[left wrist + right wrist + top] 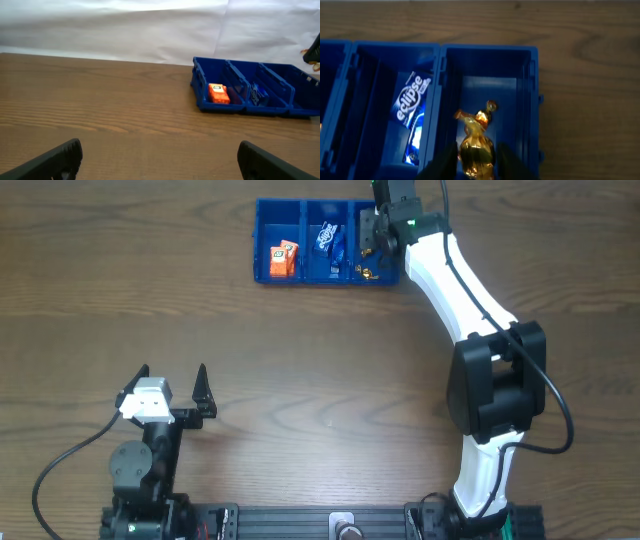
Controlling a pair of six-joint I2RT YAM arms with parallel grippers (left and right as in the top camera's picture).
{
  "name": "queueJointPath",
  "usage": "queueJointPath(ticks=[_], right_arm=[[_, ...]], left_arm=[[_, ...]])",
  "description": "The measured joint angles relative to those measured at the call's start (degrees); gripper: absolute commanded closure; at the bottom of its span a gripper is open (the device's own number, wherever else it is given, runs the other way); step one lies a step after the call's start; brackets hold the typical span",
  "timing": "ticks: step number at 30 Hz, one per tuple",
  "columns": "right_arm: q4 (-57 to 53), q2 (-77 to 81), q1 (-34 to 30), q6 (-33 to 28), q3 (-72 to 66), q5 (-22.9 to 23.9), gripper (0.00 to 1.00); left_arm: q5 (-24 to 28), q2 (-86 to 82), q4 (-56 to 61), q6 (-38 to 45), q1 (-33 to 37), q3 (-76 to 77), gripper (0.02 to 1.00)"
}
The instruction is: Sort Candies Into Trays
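Nearest the lens, the left hand (172,372) is seen spread wide and empty. It is parked well up over the bare counter (300,360) at the left arm's base, well apart from the blue tray (258,240) at the far side.

Three compartments are set side by side in that tray. An orange candy (284,260) is lodged in the left one. A blue packet (326,238) is laid lengthwise in the middle one.

The right compartment is covered by the right hand (477,159). That hand is drawn in narrow on a gold-wrapped candy (475,142), which is held directly between its fingers, inside the compartment's outline and, as far as can be judged, well above its floor. The candy's long axis is lined up with the length of the compartment, and its twisted tail is pointed away from the wrist toward the far wall.

No sideways shift is judged to be needed. The candy is already over the right compartment, so a release by spreading the fingers should be enough. The right arm is by far the nearer to the tray.
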Motion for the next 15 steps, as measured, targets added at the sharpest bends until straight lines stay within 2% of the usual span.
queueJointPath(ticks=[6, 9, 15], right_arm=[[0.46, 0.0, 0.0, -0.09, 0.0, 0.37, 0.069], [0.66, 0.0, 0.0, -0.26, 0.0, 0.74, 0.001], [1.53, -5.88, 0.13, -0.33, -5.4, 2.54, 0.003]], left_arm=[[0.0, 0.0, 0.0, 0.0, 0.0, 0.0, 0.02], [0.0, 0.0, -0.02, 0.0, 0.0, 0.0, 0.023], [0.0, 0.0, -0.02, 0.0, 0.0, 0.0, 0.02]])
